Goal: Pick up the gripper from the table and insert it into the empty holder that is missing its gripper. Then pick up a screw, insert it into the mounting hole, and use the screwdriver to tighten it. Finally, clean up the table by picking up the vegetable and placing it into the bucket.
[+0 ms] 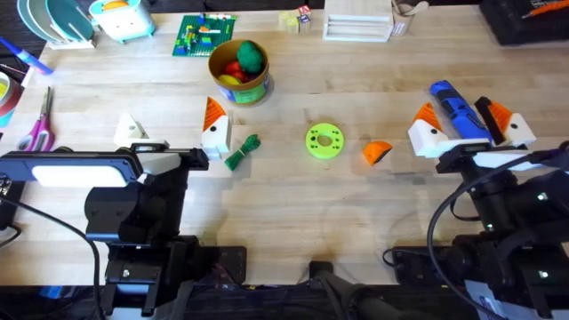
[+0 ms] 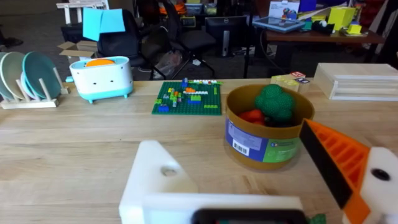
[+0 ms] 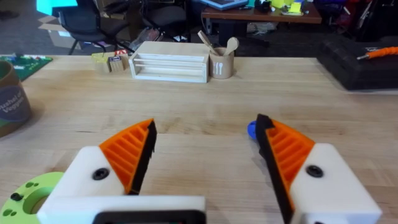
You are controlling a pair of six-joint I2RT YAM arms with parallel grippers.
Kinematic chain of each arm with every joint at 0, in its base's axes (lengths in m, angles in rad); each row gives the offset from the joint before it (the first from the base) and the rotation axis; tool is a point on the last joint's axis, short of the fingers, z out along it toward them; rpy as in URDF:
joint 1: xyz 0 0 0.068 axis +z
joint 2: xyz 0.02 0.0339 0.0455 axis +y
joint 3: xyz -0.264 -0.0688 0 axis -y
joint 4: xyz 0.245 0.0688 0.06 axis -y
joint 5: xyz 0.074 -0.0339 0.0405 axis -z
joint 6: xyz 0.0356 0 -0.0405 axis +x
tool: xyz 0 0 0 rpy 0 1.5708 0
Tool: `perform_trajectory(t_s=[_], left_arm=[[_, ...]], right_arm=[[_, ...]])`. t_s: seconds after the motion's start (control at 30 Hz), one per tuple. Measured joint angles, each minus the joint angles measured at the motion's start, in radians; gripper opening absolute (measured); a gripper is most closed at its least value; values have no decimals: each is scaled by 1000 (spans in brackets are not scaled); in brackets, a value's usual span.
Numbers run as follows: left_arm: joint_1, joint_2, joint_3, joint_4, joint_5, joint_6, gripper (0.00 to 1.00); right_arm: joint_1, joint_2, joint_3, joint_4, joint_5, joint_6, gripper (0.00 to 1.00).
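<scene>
the orange gripper lies loose on the table right of centre in the overhead frame, just right of a lime-green disc. the plain white holder shows at the left. the dark-green vegetable lies left of the disc, and the bucket stands at upper centre, holding red and green toys. the blue screwdriver lies at the right between the right gripper fingers, which are spread wide. the left gripper fingers are also spread apart.
</scene>
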Motion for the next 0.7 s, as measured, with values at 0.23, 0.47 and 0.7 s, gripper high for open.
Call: perform_trajectory(t_s=[0.23, 0.47, 0.7], left_arm=[[0, 0, 0, 0, -3, 4, 993], [0, 0, 8, -17, -4, -14, 990], [0, 130, 316, -344, -2, -32, 990]], right_arm=[[0, 0, 1, -10, 1, 0, 991], [0, 0, 1, 1, 6, 13, 991], [0, 84, 203, -207, 3, 83, 991]])
